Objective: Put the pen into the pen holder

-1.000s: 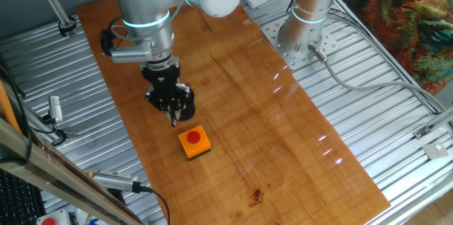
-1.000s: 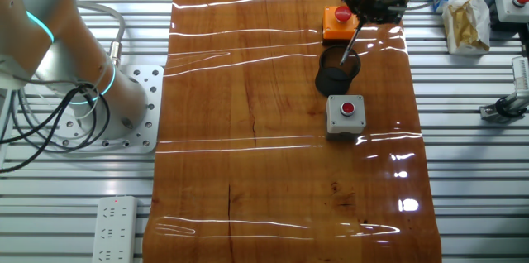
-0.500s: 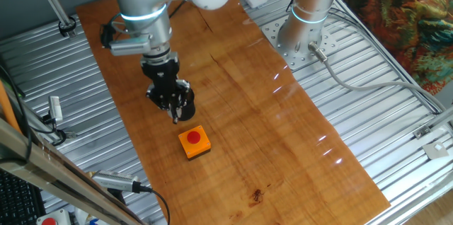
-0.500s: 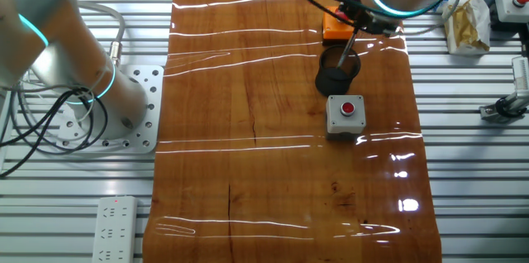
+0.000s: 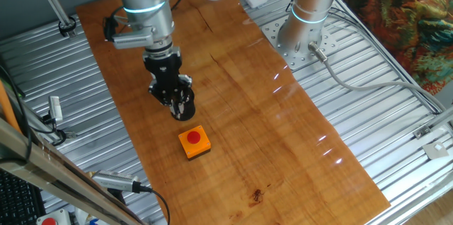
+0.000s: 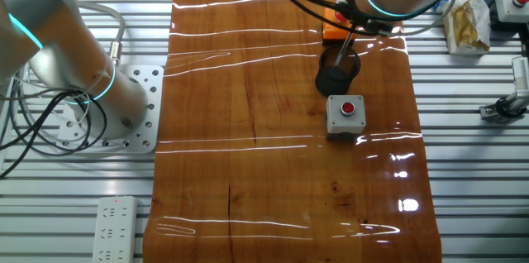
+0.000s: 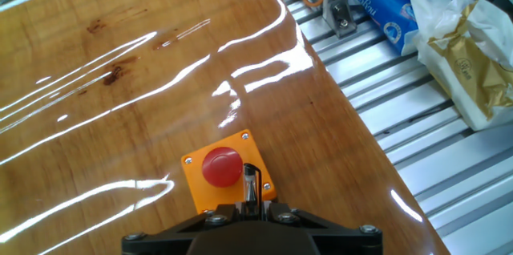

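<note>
The pen holder [image 6: 338, 71] is a small black cup standing between the orange box [image 6: 333, 20] and the grey box [image 6: 345, 115]. My gripper [image 6: 355, 21] is shut on the pen [image 6: 345, 48], a thin dark stick slanting down from the jaws. Its lower end lies over the cup's opening; whether it is inside is unclear. In the one fixed view my gripper [image 5: 175, 101] hides most of the cup [image 5: 187, 109]. In the hand view the pen [image 7: 250, 181] sticks out of my gripper [image 7: 250, 205] above the orange box [image 7: 228, 179]; the cup is out of view there.
The orange box with red button [image 5: 194, 142] stands just in front of the cup. The wooden board's edge [image 7: 353, 119] meets a ribbed metal table. Bags and packets [image 7: 449, 38] lie beyond that edge. A second arm's base [image 5: 301, 37] stands at the back.
My hand has shifted a little away from the orange box and over the cup, carrying the pen. The arm covers more of the orange box in the other fixed view.
</note>
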Controlling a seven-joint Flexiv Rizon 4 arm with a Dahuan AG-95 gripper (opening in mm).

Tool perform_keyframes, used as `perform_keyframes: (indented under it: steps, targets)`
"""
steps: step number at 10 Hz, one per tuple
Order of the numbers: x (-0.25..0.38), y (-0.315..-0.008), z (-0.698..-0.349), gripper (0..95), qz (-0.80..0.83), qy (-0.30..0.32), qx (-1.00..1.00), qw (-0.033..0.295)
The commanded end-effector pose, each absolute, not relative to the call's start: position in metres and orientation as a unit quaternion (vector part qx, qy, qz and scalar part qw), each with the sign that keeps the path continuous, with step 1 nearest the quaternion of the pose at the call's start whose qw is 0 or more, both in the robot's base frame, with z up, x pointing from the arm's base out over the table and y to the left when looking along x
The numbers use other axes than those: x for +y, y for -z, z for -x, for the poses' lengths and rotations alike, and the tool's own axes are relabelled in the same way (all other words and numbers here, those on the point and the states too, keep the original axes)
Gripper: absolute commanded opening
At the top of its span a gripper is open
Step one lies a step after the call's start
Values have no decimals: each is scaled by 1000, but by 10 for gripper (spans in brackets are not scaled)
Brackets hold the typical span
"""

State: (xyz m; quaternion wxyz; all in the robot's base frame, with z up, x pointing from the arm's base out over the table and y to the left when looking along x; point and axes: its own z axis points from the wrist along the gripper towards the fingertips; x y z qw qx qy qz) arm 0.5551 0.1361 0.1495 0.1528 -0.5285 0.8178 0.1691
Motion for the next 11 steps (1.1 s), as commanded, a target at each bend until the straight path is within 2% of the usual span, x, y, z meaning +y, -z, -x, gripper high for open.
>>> perform_keyframes:
  steps: [1, 7, 11]
  targets:
    - [136, -149, -556, 0, 528, -164, 820, 151]
    - [136, -149, -556, 0, 521, -158, 826, 149]
    - [136, -151, -556, 0, 532, -189, 807, 175]
